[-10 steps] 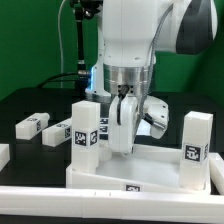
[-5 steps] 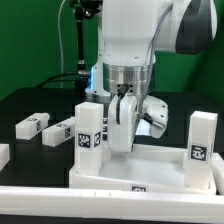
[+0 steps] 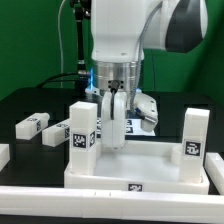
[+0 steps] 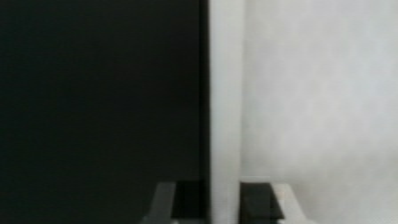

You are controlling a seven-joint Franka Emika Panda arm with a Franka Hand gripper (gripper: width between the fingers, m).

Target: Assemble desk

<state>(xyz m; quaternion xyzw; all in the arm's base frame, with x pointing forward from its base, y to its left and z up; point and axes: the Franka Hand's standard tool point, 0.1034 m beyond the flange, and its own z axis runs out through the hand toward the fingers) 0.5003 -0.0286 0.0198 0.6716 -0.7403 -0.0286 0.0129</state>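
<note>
clamping the far rim of the desk top (image 3: 120, 172), the gripper (image 3: 113, 145) is closed on it. the top lies on the table (image 3: 20, 105), two upright legs (image 3: 81, 128) standing in it. probably a repositioning step: next, slide it gently without tipping.

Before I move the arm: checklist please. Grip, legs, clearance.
1. Gripper shut on the desk top: ok, the wrist view shows its thin rim between the fingers.
2. Leg at the exterior view's left upright: ok.
3. Leg at the exterior view's right upright: ok.
4. Both upright legs fully seated in the desk top: cannot tell.
5. Loose legs lying apart from the desk top: ok.
</note>
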